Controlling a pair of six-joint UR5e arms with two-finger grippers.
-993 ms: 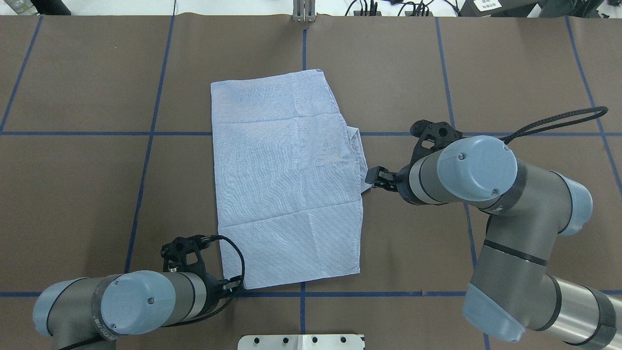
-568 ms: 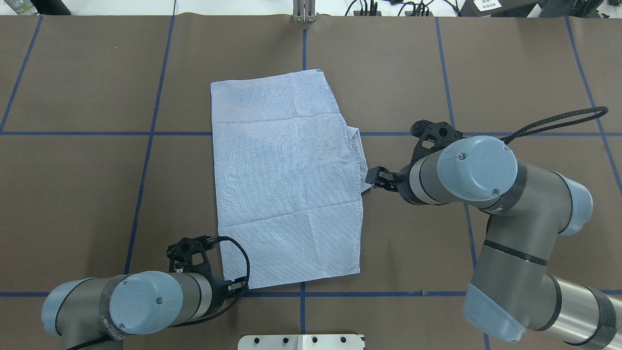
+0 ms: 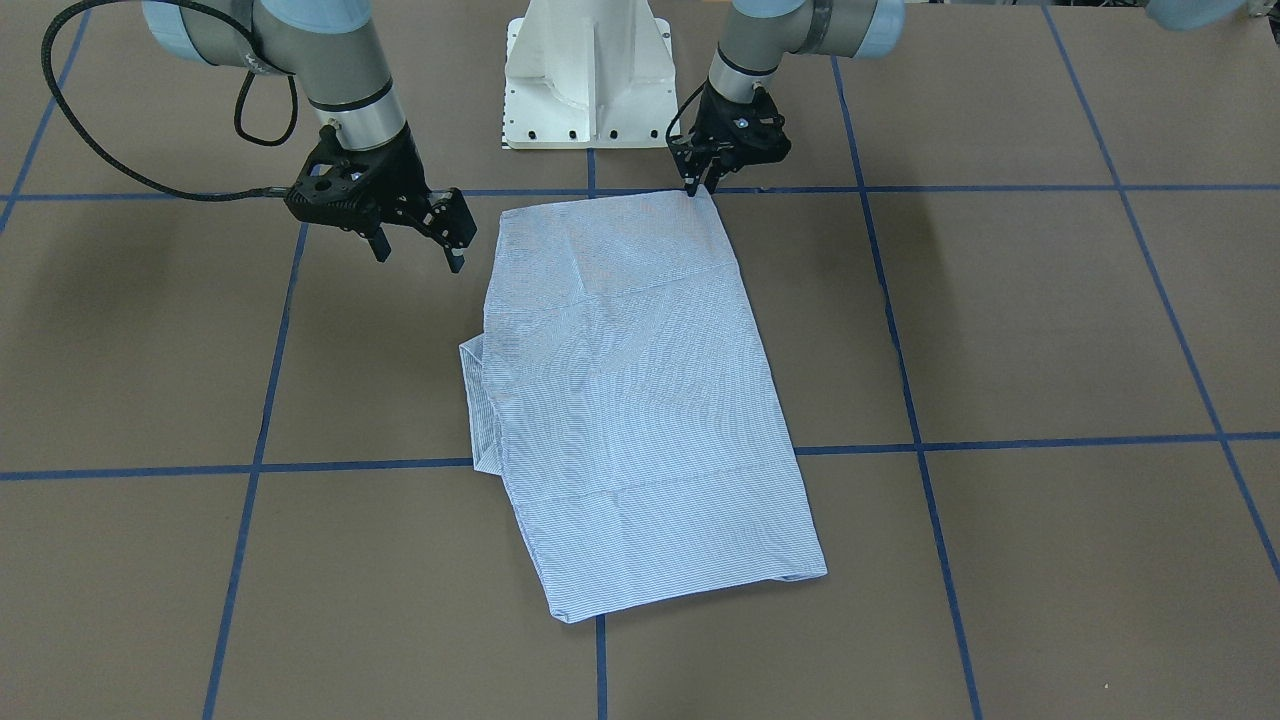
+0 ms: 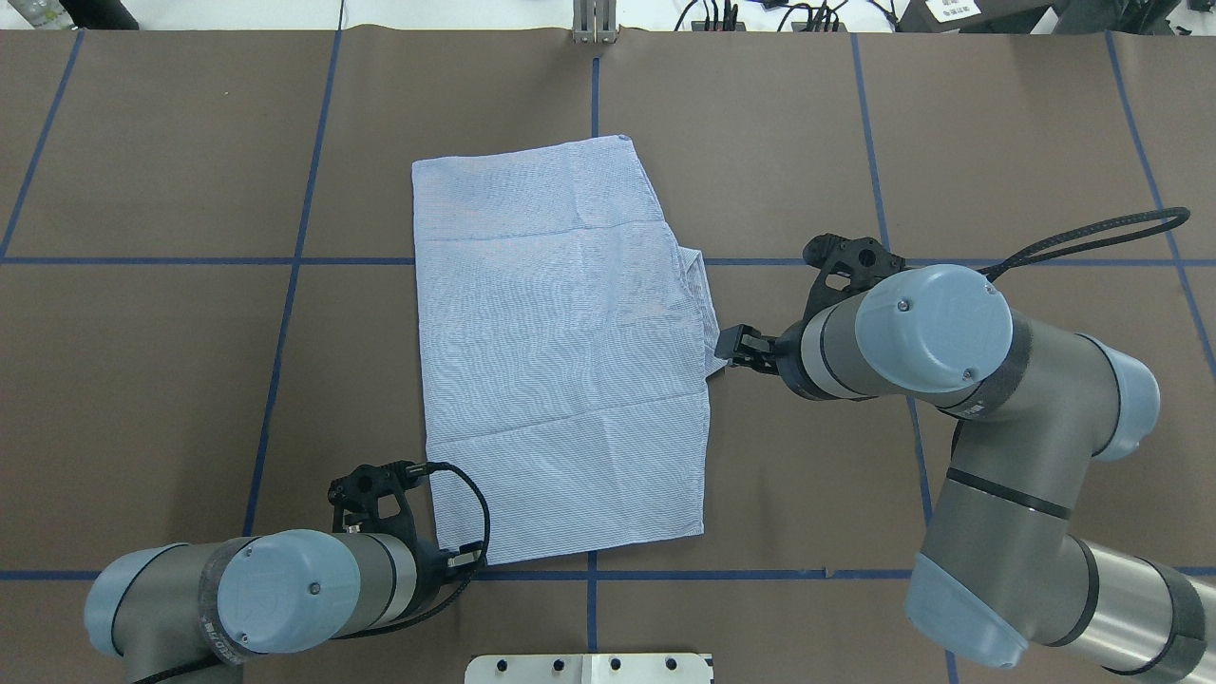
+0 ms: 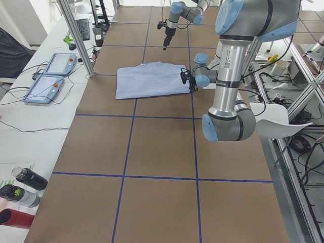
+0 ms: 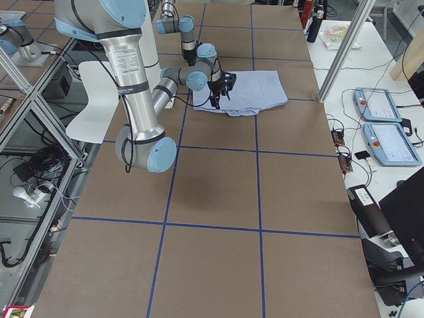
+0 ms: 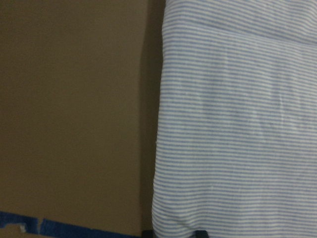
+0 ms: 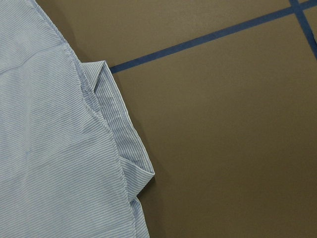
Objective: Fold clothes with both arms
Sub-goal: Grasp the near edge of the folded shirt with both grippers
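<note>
**Desk:** Jaws on each arm, please. What do you have?

**Operator:** On my screens the right gripper (image 3: 418, 252) has its fingers spread wide with nothing between them. The left gripper (image 3: 700, 186) is drawn in narrow. Its wrist camera shows two dark fingertips (image 7: 200, 233) at the bottom edge with striped cloth between them. I cannot tell whether they actually pinch it.

**Desk:** Where is the shirt?

**Operator:** The shirt (image 3: 640, 400) lies flat near the middle of the table (image 3: 1000, 330). It is folded into a rough rectangle, with its long side running away from the robot and across one of the blue tape lines (image 3: 1050, 438). I see only plain striped fabric on top. A narrow flap (image 8: 119, 134) pokes out from under its right edge.

**Desk:** And the arms relative to it?

**Operator:** The left gripper sits at the corner nearest the robot on its left side, tips touching or just at the cloth. The right gripper hangs just beside the right edge, near that flap and apart from the fabric.
</note>
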